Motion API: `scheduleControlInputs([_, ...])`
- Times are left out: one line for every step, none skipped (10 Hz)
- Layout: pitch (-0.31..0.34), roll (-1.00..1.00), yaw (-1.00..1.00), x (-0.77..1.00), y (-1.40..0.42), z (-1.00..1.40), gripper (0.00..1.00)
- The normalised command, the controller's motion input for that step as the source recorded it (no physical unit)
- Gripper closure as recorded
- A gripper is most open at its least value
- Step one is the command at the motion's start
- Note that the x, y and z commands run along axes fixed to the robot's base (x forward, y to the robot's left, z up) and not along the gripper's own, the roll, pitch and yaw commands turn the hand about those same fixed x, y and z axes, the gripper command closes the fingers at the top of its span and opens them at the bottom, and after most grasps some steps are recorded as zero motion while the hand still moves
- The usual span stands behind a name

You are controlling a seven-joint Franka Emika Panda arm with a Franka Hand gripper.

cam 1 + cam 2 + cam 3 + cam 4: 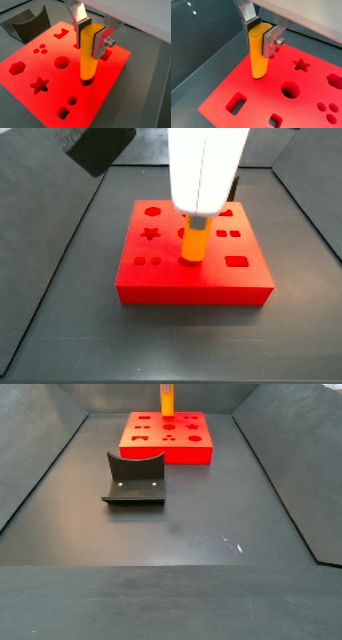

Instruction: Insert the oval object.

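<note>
Gripper [93, 36] clamps the upright oval object [89, 60] over red block [40, 65]

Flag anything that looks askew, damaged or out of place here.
Nothing stands out. The gripper holds the oval object upright over the red block, its lower tip at a hole. The dark grey curved holder stands apart on the floor.

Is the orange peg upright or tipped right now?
Upright: the gripper holds the orange peg vertical, lower end at the red block; whether it has entered a hole, cannot tell.
</note>
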Motion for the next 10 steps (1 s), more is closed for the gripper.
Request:
scheduleControlInputs([-0.026, 0.09, 0.00, -0.08, -0.11, -0.15, 1.00])
scheduleControlInputs([-0.011, 0.10, 0.00, 0.00, -0.21, -0.10, 1.00])
scheduleControlInputs([-0.004, 0.11, 0.03, 0.01, -0.15, -0.13, 1.00])
scheduleControlInputs([-0.011, 0.07, 0.10, 0.05, 0.00, -0.22, 1.00])
scheduleControlInputs([-0.001, 0.07, 0.17, 0.12, 0.05, -0.24, 1.00])
scheduleControlInputs([0.000, 0.04, 0.14, 0.06, 0.06, -0.16, 1.00])
scheduleControlInputs([-0.004, 0.02, 0.09, 0.00, 0.00, -0.15, 1.00])
scheduleControlInputs([-0.019, 0.04, 0.11, 0.00, 0.00, -0.17, 1.00])
scheduleControlInputs([-0.010, 0.06, 0.09, 0.00, 0.00, -0.21, 1.00])
scheduleControlInputs([-0.020, 0.11, 0.00, 0.01, -0.03, -0.44, 1.00])
